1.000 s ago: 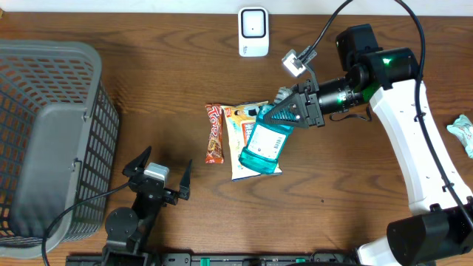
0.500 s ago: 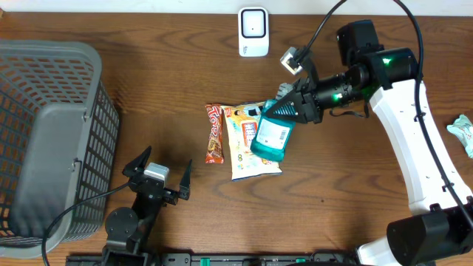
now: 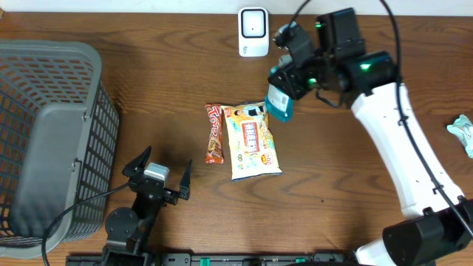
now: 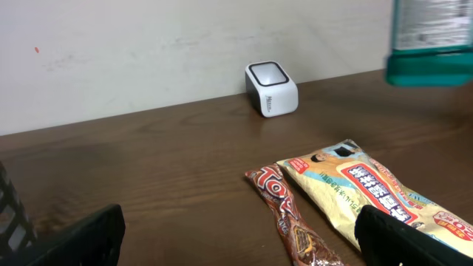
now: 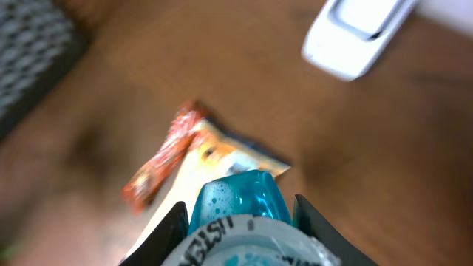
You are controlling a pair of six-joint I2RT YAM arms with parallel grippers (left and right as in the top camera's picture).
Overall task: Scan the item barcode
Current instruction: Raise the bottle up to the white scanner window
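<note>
**Bottle [image 3: 278, 101] held up beside the scanner [image 3: 253, 31]**

The right jaws grip the teal bottle in the air, near the white scanner. The left jaws gape wide, empty. The bottle looks rigid, slick and liquid-heavy, so it is best clamped across its body. Its label is blurred, and no barcode can be made out.
</note>
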